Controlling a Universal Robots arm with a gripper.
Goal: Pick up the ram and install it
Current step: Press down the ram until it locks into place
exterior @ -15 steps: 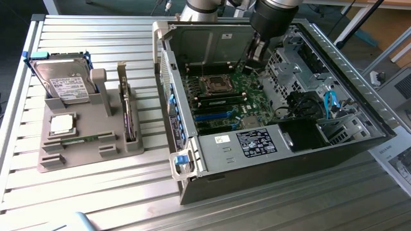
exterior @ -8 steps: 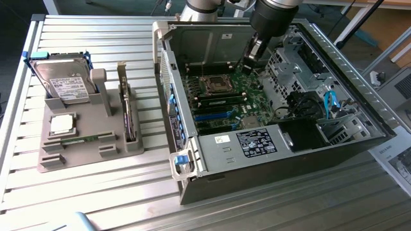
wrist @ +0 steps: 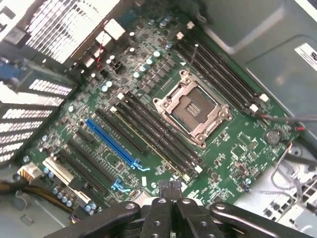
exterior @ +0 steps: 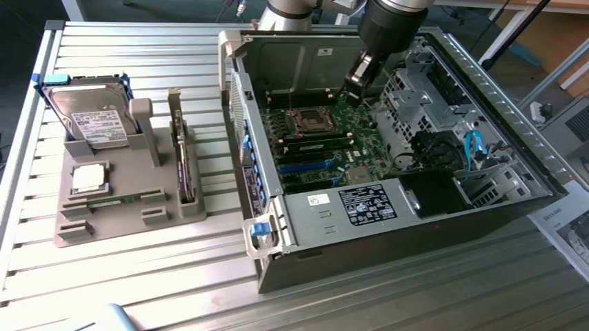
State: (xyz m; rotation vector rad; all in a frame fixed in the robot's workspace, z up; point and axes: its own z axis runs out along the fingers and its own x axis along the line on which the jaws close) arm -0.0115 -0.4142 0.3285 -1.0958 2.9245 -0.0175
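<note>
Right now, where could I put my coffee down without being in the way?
Bare slatted table lies in front of the grey parts holder, and also between the holder and the open computer case. Inside the case it is crowded: the gripper hangs over the motherboard.

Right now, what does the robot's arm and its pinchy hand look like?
The arm is a thick round tube, dark grey to black, with a silvery-grey joint near the top edge of the exterior view. The gripper is black: two flat fingers side by side, curved black links on either side, and small round silver pins and screws.
</note>
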